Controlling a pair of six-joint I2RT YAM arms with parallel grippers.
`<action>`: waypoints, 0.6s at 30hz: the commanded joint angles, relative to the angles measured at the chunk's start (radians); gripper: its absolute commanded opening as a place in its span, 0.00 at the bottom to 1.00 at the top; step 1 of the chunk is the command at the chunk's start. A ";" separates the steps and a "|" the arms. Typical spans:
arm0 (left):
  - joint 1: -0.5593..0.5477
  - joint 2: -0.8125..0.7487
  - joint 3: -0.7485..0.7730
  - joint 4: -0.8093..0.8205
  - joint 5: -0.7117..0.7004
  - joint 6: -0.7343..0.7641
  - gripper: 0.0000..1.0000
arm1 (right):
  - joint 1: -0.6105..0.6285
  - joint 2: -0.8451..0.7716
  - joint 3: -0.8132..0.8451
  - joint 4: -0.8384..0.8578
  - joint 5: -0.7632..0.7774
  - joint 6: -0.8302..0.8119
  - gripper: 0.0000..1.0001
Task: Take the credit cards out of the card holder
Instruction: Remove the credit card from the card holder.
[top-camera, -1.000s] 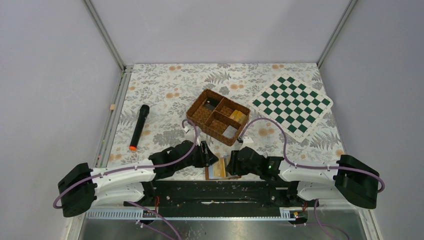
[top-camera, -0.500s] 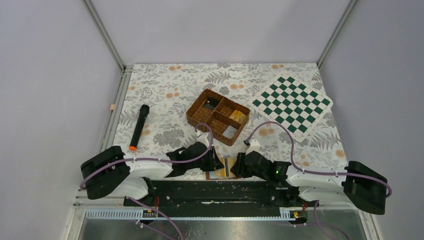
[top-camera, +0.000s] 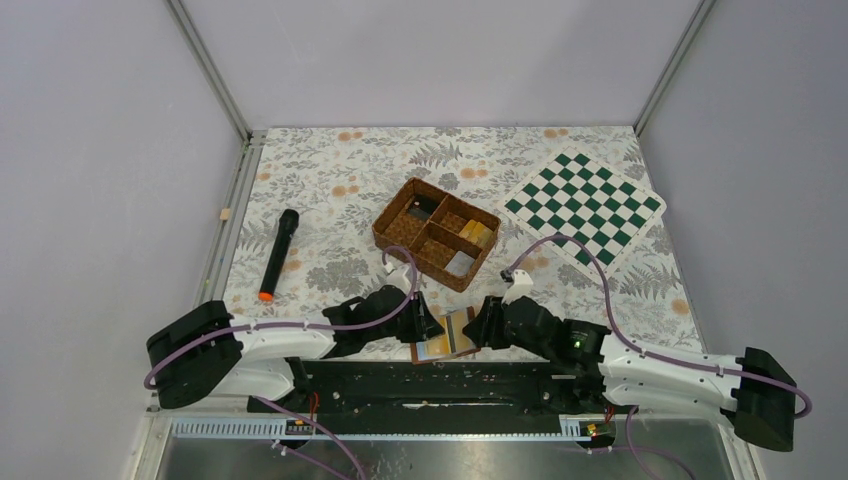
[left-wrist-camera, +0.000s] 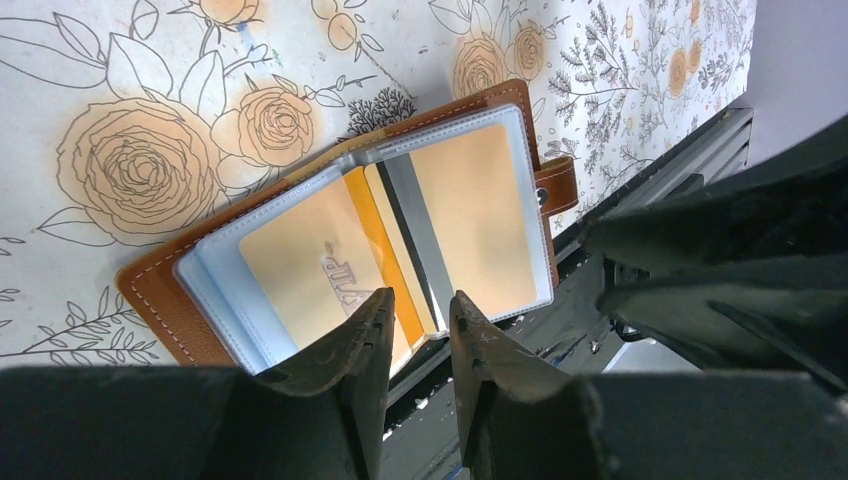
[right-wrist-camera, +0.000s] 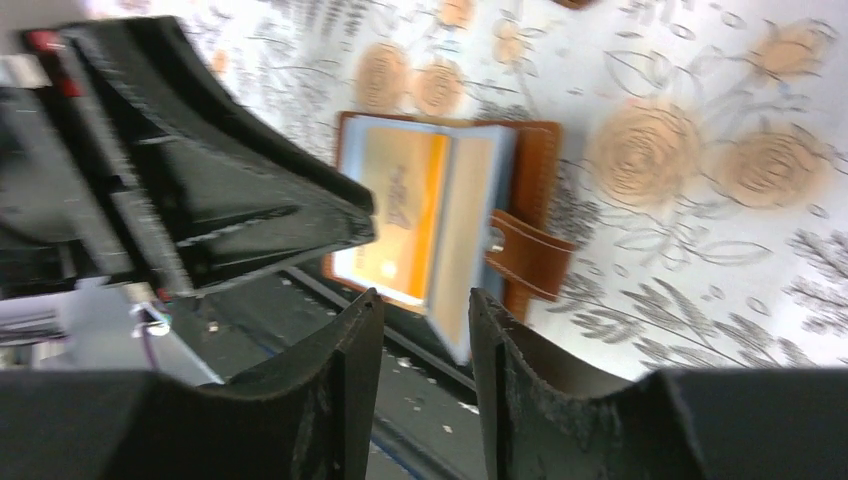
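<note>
Left gripper (left-wrist-camera: 418, 300): fingers are held narrowly apart at the near edge of the card holder (left-wrist-camera: 150, 285). The near edge of the middle leaves is seen in the gap. Whether they are pinched cannot be told.

Directly beyond the fingertips the card holder is laid open flat on the floral tablecloth (left-wrist-camera: 130, 150), clear pockets facing up. The credit cards (left-wrist-camera: 290, 265) are seen yellow-gold inside the pockets: one on each side of the fold, further card edges stacked at the fold. None is seen outside the holder. The closing tab (left-wrist-camera: 558, 185) sticks out from the holder's side facing the right arm.

Right gripper (right-wrist-camera: 425, 298): fingers are spread, nothing clamped. A corner of a raised blue-grey leaf (right-wrist-camera: 470, 250) is seen in the gap; contact cannot be told. The tab lies just beyond its fingertips.

In the top view the holder is flanked by both grippers, just beside the black mounting bar (top-camera: 430, 380).

Farther out from both grippers a woven three-compartment basket (top-camera: 400, 240) is set. Well beyond the right gripper, to its right, a green-and-white chequered board (top-camera: 585, 207) is laid. Well out to the left of the left gripper a black cylinder with an orange end (top-camera: 278, 255) is laid.
</note>
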 joint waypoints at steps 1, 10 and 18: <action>-0.004 -0.032 0.001 -0.006 -0.041 0.008 0.27 | 0.007 -0.003 0.014 0.184 -0.090 0.004 0.43; -0.004 -0.038 -0.035 -0.021 -0.063 0.006 0.26 | 0.013 0.236 0.042 0.390 -0.162 0.031 0.40; -0.004 -0.029 -0.068 -0.016 -0.085 -0.008 0.23 | 0.000 0.398 -0.004 0.467 -0.110 0.049 0.38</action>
